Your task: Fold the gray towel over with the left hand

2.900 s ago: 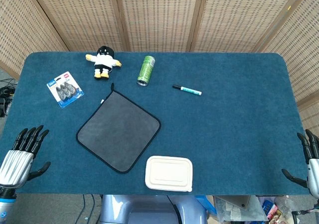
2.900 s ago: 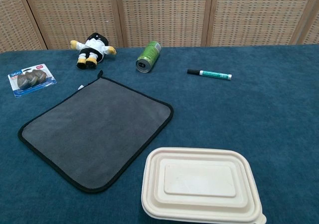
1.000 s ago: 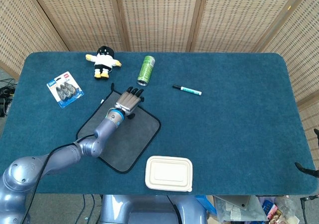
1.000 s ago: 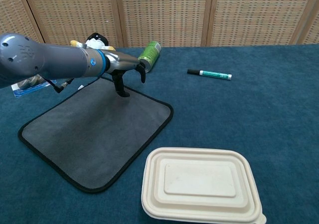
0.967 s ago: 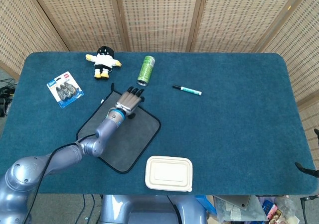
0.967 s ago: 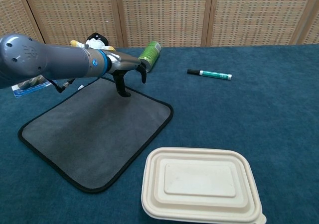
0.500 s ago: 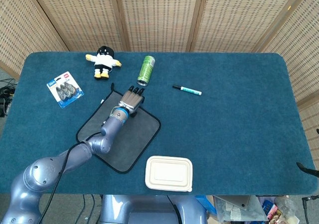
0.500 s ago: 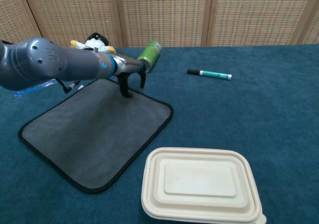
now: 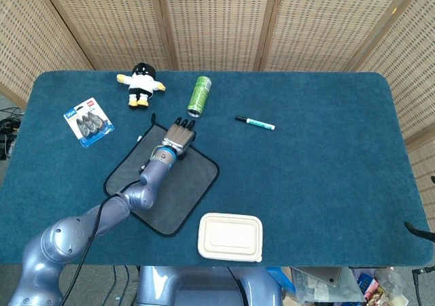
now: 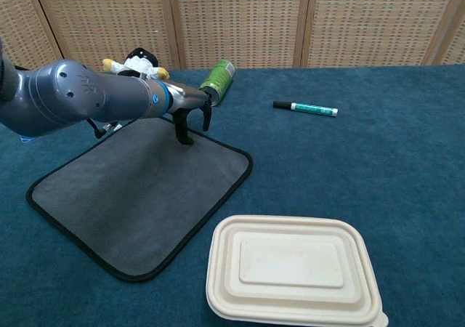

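The gray towel [image 9: 163, 183] with black edging lies flat and unfolded on the blue table, seen as a diamond in the head view and as a slanted sheet [image 10: 138, 189] in the chest view. My left hand [image 9: 178, 134] is over the towel's far edge near the can. Its fingers are spread and it holds nothing. In the chest view my left hand [image 10: 190, 112] points downward and one fingertip [image 10: 184, 138] touches the cloth. Only a dark tip of my right hand [image 9: 415, 230] shows at the table's near right edge.
A green can [image 9: 199, 96] lies just beyond the left hand. A teal marker [image 9: 255, 123] is to its right. A plush toy [image 9: 141, 83] and a blister pack [image 9: 89, 121] sit at the far left. A cream lidded container [image 10: 293, 270] stands near the front, beside the towel's right corner.
My left arm swung in from the near left corner onto the towel's far edge. Over the last second the hand barely shifted. The right hand dropped almost out of sight.
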Available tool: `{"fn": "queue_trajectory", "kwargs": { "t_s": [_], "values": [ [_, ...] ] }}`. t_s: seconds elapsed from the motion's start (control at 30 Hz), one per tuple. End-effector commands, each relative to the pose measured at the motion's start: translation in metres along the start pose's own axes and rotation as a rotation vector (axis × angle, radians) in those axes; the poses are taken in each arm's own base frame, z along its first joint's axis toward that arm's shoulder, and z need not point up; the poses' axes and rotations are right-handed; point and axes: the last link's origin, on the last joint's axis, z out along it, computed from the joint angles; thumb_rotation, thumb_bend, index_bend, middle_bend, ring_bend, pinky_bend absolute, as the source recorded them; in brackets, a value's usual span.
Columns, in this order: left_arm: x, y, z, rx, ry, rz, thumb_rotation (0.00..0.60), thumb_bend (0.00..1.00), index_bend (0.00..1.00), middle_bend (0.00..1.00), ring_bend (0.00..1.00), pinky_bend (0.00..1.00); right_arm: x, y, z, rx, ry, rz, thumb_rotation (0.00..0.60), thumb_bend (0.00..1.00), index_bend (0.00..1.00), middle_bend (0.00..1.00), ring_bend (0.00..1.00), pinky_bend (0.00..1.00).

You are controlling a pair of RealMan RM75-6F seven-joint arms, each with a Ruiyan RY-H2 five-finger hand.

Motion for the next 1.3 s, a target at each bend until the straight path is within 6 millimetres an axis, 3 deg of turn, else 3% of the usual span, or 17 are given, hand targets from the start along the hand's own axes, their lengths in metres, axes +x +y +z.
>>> {"fn": "queue_trajectory", "kwargs": {
  "t_s": [0.03, 0.23, 0.77, 1.3],
  "values": [
    [0.0008, 0.0012, 0.0007, 0.005, 0.006, 0.007, 0.6, 0.39, 0.38, 0.0, 0.0, 0.0, 0.0, 0.0001, 0.0002, -0.001, -0.001, 0.0, 0.6, 0.0, 0.0, 0.0, 0.0, 0.0],
    [-0.0004, -0.0003, 0.0002, 0.018, 0.008, 0.003, 0.6, 0.39, 0.48, 0.0, 0.0, 0.0, 0.0, 0.0003, 0.0003, 0.0, -0.002, 0.003, 0.6, 0.0, 0.0, 0.0, 0.0, 0.0],
    [-0.0006, -0.0004, -0.0012, 0.031, 0.018, 0.01, 0.6, 0.41, 0.49, 0.0, 0.0, 0.0, 0.0013, 0.0004, -0.0001, 0.006, -0.002, 0.01, 0.6, 0.0, 0.0, 0.0, 0.0, 0.0],
    [-0.0011, 0.003, -0.0019, 0.042, 0.035, 0.019, 0.6, 0.42, 0.61, 0.0, 0.0, 0.0, 0.0027, 0.0008, -0.0005, 0.01, -0.003, 0.021, 0.6, 0.0, 0.0, 0.0, 0.0, 0.0]
  ]
}}
